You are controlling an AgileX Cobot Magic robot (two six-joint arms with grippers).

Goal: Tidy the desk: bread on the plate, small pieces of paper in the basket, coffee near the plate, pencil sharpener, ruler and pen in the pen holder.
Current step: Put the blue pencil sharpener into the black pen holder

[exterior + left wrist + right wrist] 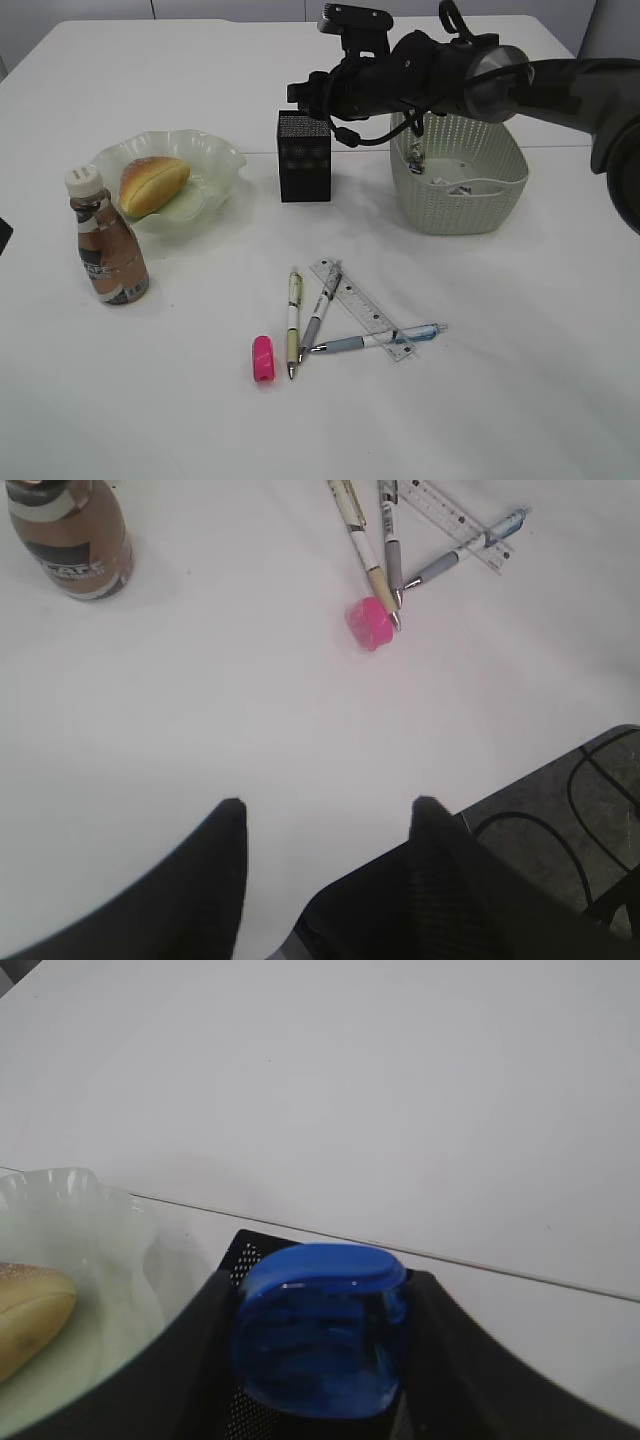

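Right hand (320,1360): clamped on a blue pencil sharpener (318,1328), directly above the pen holder (304,156).
Left hand (325,825): half open, empty.
Risk: an off-centre release could bounce it off the holder's rim.

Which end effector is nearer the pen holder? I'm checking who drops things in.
Right. The right end effector hangs just above the pen holder, holding a blue sharpener; the left end effector sits near the table's front edge.

three pens (293,322), two sharpeners (263,359), one ruler (361,307), bread (152,184), plate (215,160), basket (470,205), coffee (106,250), pen holder (304,160).
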